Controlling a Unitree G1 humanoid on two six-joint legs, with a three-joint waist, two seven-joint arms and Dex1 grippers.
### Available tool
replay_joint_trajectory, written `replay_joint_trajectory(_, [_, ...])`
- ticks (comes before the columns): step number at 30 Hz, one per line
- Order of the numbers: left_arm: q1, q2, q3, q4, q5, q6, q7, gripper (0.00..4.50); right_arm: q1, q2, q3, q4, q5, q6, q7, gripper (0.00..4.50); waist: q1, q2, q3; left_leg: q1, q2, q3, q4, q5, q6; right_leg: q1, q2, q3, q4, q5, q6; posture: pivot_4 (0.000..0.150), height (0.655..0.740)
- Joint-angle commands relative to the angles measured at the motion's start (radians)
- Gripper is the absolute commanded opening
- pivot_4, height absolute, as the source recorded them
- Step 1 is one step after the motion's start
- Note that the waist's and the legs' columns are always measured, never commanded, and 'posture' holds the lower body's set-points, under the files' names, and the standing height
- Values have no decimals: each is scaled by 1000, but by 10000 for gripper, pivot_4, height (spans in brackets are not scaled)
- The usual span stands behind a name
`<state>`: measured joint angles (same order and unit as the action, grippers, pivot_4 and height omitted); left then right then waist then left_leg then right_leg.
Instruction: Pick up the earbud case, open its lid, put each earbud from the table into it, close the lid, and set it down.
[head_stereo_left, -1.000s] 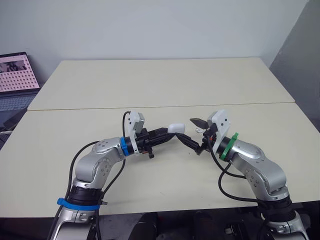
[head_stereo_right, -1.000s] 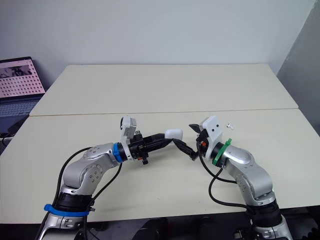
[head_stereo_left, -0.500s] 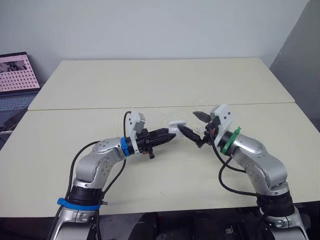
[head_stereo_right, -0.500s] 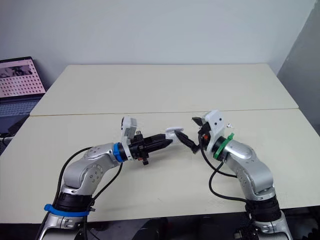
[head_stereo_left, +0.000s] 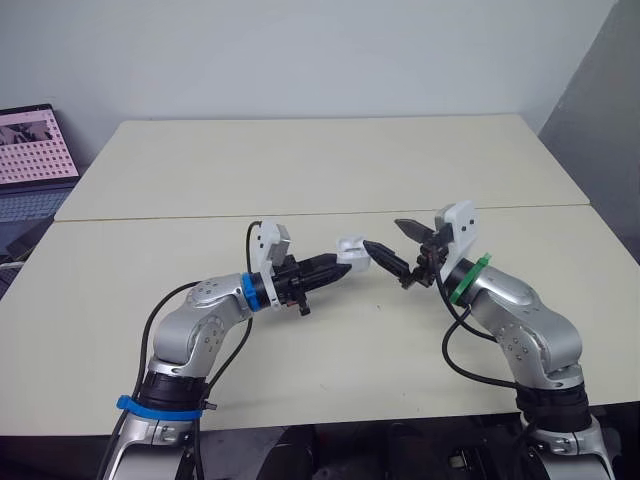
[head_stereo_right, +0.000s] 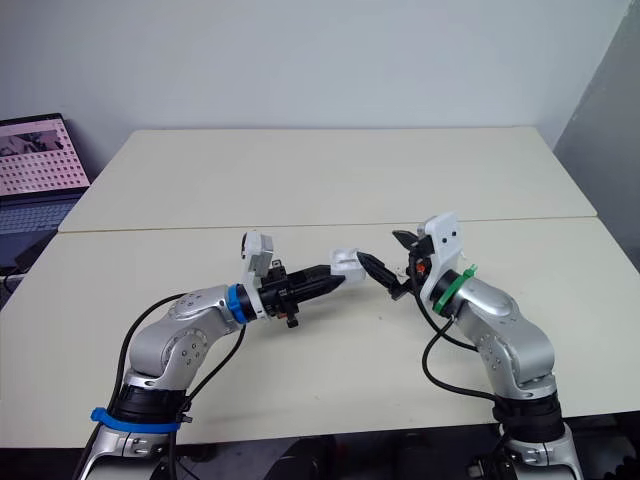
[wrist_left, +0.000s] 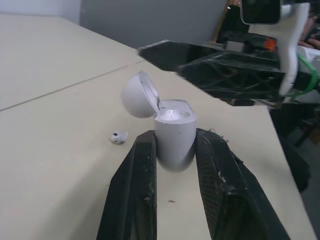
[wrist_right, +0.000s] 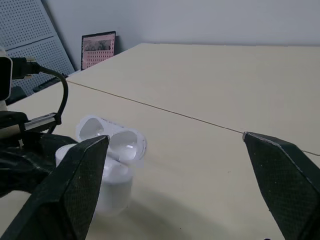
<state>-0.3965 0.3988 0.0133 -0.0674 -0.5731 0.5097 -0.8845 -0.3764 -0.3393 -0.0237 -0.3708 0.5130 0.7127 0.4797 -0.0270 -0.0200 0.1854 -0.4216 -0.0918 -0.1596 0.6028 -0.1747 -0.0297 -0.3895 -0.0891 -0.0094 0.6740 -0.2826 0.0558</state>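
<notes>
My left gripper (head_stereo_left: 337, 266) is shut on the base of the white earbud case (head_stereo_left: 352, 250), held just above the table near its middle. The case's lid (wrist_left: 139, 95) stands flipped open. My right gripper (head_stereo_left: 384, 234) is open and hovers just to the right of the case, its lower finger close to the lid but apart from it. In the right wrist view the open case (wrist_right: 111, 165) sits in front of the widely spread fingers (wrist_right: 79, 182). One small white earbud (wrist_left: 118, 136) lies on the table just beyond the case.
The table (head_stereo_left: 320, 170) is pale, with a seam running across its middle. A laptop (head_stereo_left: 34, 142) with a lit screen stands off the table's far left corner. A grey wall panel rises at the far right.
The case lid was shut a second ago with the right finger at it; it has swung open. The right gripper has risen and pulled back a little to the right.
</notes>
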Motion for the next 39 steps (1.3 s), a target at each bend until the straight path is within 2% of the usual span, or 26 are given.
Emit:
replay_joint_trajectory(1, [-25,-2,96,14,21,-75,86,7415,-32,-74,7,29,-21,-15,61,44731,0,0,0,0,0,0,0,0,0,0,0,0,0,0,0,1500,7400])
replay_joint_trajectory(4, [-28,-10,131,28,37,-110,139,7415,-66,-124,70,149,-103,-91,115,44731,0,0,0,0,0,1,0,0,0,0,0,0,0,0,0,1500,7400])
replay_joint_trajectory(10, [1,-6,127,-10,30,-107,151,7415,-259,-200,212,571,-292,-330,317,44731,-3,0,0,0,-1,3,0,0,0,0,2,0,-1,0,0,1500,7400])
replay_joint_trajectory(13, [7,4,132,-16,25,-106,149,7415,-331,-220,249,732,-340,-416,426,44731,-3,-1,0,0,-1,3,0,0,0,0,2,-1,-1,0,0,1500,7400])
replay_joint_trajectory(18, [23,18,134,-28,18,-100,140,7415,-414,-215,290,916,-402,-507,563,44731,-4,-1,0,0,-1,2,-1,0,0,1,2,-1,0,0,0,1500,7400])
replay_joint_trajectory(25, [18,17,126,-31,16,-103,144,7415,-487,-148,291,1119,-464,-592,600,44731,-5,-1,0,1,0,3,0,0,0,1,2,0,0,0,0,1500,7400])
replay_joint_trajectory(27, [16,17,124,-28,17,-104,142,7415,-499,-137,279,1155,-470,-607,599,41062,-5,-1,0,1,0,3,0,0,-1,1,2,0,0,0,0,1500,7400])
replay_joint_trajectory(30, [16,16,120,-27,18,-104,140,7415,-497,-137,273,1174,-478,-623,607,32419,-4,-1,0,1,-1,2,0,1,-1,1,2,0,0,1,0,1500,7400])
replay_joint_trajectory(38, [3,7,108,-5,24,-111,127,7415,-483,-162,253,1177,-491,-638,631,4267,-4,-1,0,1,-1,2,0,1,-1,1,2,0,1,1,0,1500,7400])
replay_joint_trajectory(39, [2,3,106,-5,24,-111,128,7415,-480,-168,249,1174,-492,-639,637,3938,-4,-1,0,1,-1,2,0,1,-1,1,2,0,1,1,0,1500,7400])
